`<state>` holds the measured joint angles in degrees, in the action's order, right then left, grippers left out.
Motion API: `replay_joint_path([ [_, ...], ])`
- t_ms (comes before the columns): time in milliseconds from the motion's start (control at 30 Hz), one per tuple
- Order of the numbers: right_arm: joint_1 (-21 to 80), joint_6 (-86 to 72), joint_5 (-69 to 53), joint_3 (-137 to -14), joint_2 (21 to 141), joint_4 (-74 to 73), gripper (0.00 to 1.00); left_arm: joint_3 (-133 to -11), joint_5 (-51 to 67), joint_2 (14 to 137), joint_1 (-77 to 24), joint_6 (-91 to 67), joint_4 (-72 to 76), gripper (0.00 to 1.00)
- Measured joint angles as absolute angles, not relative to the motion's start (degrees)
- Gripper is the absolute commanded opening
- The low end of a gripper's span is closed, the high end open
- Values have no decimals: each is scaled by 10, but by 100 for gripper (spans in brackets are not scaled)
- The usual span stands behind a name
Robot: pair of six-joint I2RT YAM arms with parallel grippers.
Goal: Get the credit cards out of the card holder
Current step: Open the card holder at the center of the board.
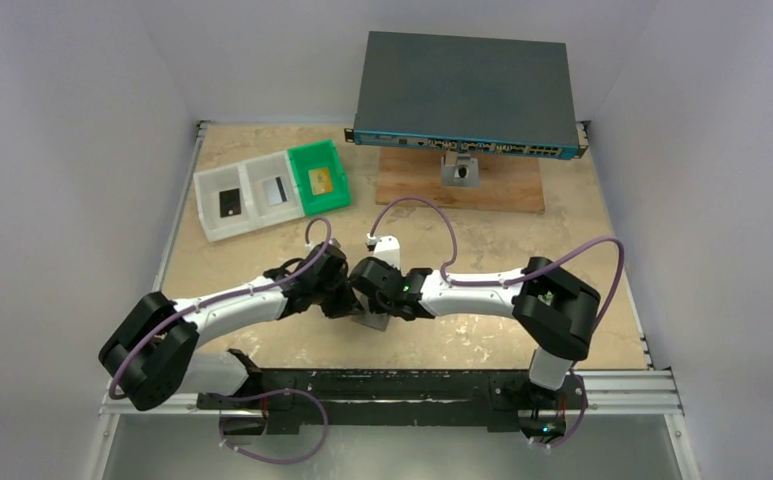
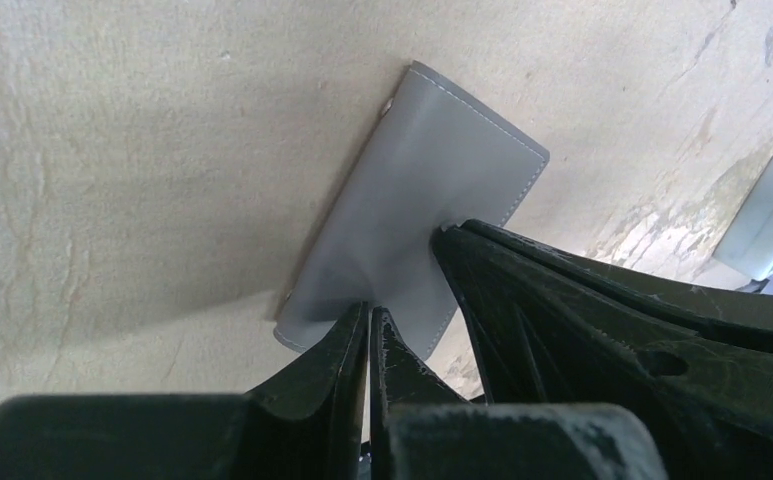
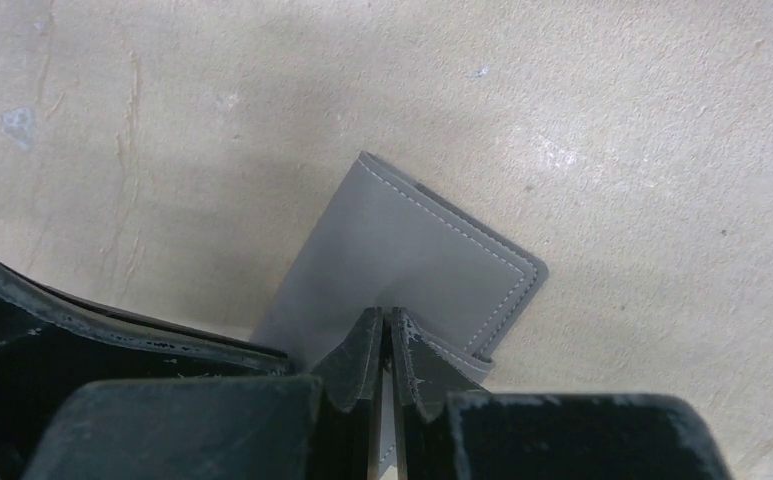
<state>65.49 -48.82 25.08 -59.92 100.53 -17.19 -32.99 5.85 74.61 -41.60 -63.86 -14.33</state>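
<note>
Card holder [image 3: 402, 250] (grey, stitched) in clenched jaws of left gripper [image 2: 370, 318] and right gripper [image 3: 387, 322]

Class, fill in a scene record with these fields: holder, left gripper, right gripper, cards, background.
holder: grey card holder, looks folded, no card showing in it
left gripper: left gripper shut on one edge of the holder
right gripper: right gripper shut on another edge
cards: black card in white tray; silver-grey card in second white tray; gold card in green tray
background: grey box with ports, over a wooden board
</note>
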Motion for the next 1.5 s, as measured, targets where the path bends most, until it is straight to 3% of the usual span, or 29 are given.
replay_joint_path([
  [533, 651, -511, 224, -541, 936, -144, 0, -348, 66, 789, -427, -652, -135, 3],
  [800, 649, -523, 230, -550, 850, -208, 0, -356, 17, 726, -429, -644, -209, 14],
  [1133, 649, -511, 230, -635, 869, -248, 0, -385, -42, 613, -429, -610, -325, 17],
  [1500, 642, -498, 229, -675, 914, -265, 0, -385, -53, 598, -429, -601, -356, 17],
])
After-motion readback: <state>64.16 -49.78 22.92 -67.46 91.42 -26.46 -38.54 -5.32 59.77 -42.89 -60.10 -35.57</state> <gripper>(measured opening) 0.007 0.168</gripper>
